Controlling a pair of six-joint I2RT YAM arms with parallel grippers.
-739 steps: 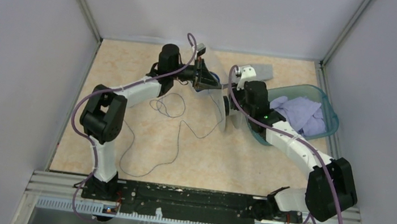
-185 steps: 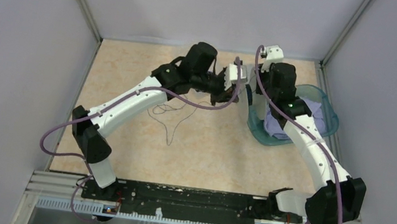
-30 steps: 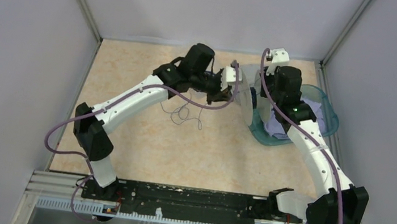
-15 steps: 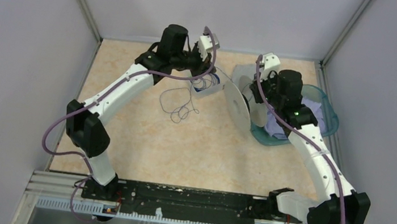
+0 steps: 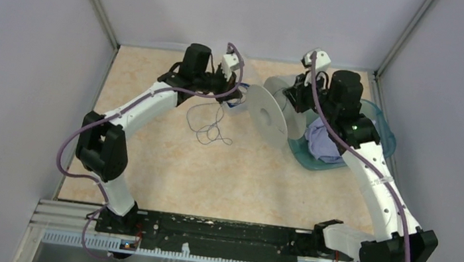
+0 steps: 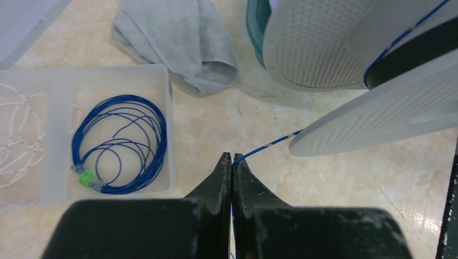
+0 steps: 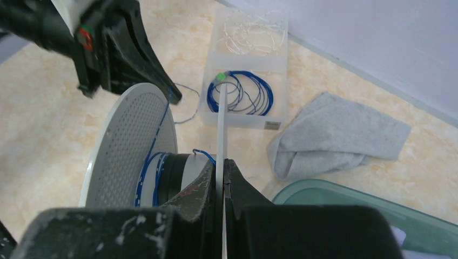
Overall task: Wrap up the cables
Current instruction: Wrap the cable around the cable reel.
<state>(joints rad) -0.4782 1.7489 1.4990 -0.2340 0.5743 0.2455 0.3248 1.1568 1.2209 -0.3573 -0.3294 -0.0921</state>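
The pale grey spool [image 5: 267,108] is held tilted above the table at the back. My right gripper [image 5: 293,97] is shut on the thin edge of one spool flange [image 7: 220,129]. The other flange [image 7: 127,156] and the black hub [image 7: 178,171] show beside it, with a few turns of cable [image 7: 147,172] on the hub. My left gripper [image 5: 237,95] is shut on the thin cable [image 6: 267,144], which runs taut from its tips [image 6: 232,157] to the spool [image 6: 378,116]. The cable's loose end lies in small dark loops [image 5: 208,127] on the table.
A clear tray [image 6: 167,97] under my left gripper holds a coiled bright blue wire with a green end [image 6: 119,143] and a white wire. A grey cloth [image 6: 178,38] lies to the right of it. A teal basin [image 5: 370,116] with a purple cloth [image 5: 322,145] stands at the back right.
The loose cable on the table has shrunk from long loops to a small bundle. In the last second my left gripper swung left, and the spool shifted left and turned.
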